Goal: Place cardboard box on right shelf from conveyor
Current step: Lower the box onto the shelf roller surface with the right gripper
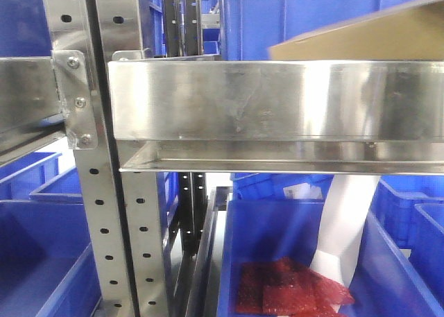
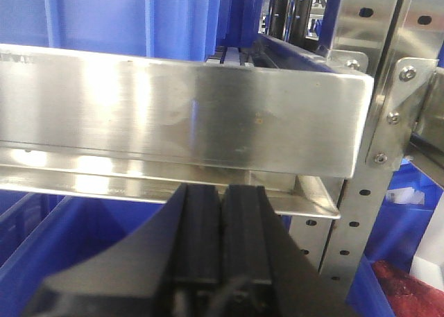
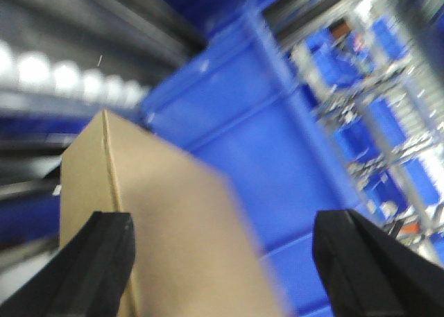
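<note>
Right gripper (image 3: 222, 261) stands with its two black fingers (image 3: 97, 268) spread wide apart, the cardboard box (image 3: 149, 220) lying between and ahead of them. The left-hand finger seems to sit against the box's edge, but the wrist view is blurred and I cannot tell whether it touches; the other finger is clearly well off the carton. That wide spread suggests the box is being let go or nudged rather than gripped.

Left gripper (image 2: 222, 213) has its ribbed pads (image 2: 201, 227) pressed together on nothing, parked near the front lip of the left shelf, probably to keep out of the way.

From the front view, the cardboard box (image 1: 368, 36) is tilted, its lower edge hidden behind the shelf lip (image 1: 277, 98), so it looks partly on the shelf and not yet flat.

It is plain tan, smooth and unprinted, with one crisp fold line. Blue bins (image 1: 291, 227) sit beyond and below.
</note>
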You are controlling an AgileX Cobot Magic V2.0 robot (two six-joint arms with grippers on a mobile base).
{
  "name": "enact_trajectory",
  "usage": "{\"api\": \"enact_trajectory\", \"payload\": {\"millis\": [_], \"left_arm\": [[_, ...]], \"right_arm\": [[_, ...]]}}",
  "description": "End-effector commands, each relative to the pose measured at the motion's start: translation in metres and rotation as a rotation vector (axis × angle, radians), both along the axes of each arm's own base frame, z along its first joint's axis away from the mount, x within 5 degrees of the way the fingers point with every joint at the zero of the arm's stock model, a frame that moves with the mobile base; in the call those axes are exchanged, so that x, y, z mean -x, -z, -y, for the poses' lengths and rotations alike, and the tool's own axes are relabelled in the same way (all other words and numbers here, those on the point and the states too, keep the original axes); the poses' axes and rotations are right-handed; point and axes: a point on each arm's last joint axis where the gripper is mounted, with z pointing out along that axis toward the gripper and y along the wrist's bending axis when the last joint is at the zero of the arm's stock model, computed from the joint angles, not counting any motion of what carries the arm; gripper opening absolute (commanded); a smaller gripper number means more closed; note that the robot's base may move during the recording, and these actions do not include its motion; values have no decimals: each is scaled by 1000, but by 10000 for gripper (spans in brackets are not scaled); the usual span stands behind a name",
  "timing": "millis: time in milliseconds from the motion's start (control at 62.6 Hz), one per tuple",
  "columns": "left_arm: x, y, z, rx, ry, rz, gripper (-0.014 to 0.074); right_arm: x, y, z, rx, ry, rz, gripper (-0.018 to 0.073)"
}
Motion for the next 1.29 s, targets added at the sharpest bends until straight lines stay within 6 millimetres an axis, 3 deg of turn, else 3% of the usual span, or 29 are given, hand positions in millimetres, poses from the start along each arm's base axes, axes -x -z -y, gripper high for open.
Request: {"api": "enact_trajectory", "payload": {"millis": [0, 144, 400, 511, 639, 719, 815, 1087, 1278], "left_arm": [[1, -9, 0, 16, -3, 91, -119], [1, -9, 0, 16, -3, 91, -119], [1, -9, 0, 16, -3, 91, -119], [1, -9, 0, 16, -3, 91, -119], [1, -9, 0, 16, -3, 91, -119], [1, -9, 0, 16, -3, 91, -119], [1, -9, 0, 16, -3, 91, -119], [1, -9, 0, 16, -3, 91, -119], [1, -9, 0, 16, -3, 91, -119]], "right_arm": [[12, -26, -1, -115, -35, 93, 614], [23, -39, 9, -365, 52, 79, 611], [29, -39, 25, -754, 217, -78, 575], [34, -36, 34, -822, 287, -107, 382], [44, -29, 47, -843, 366, -91, 26], [55, -21, 55, -936, 407, -86, 79], [71, -7, 60, -1005, 438, -72, 62], [117, 39, 61, -1048, 415, -14, 53], [138, 56, 60, -1059, 379, 50, 53]]}}
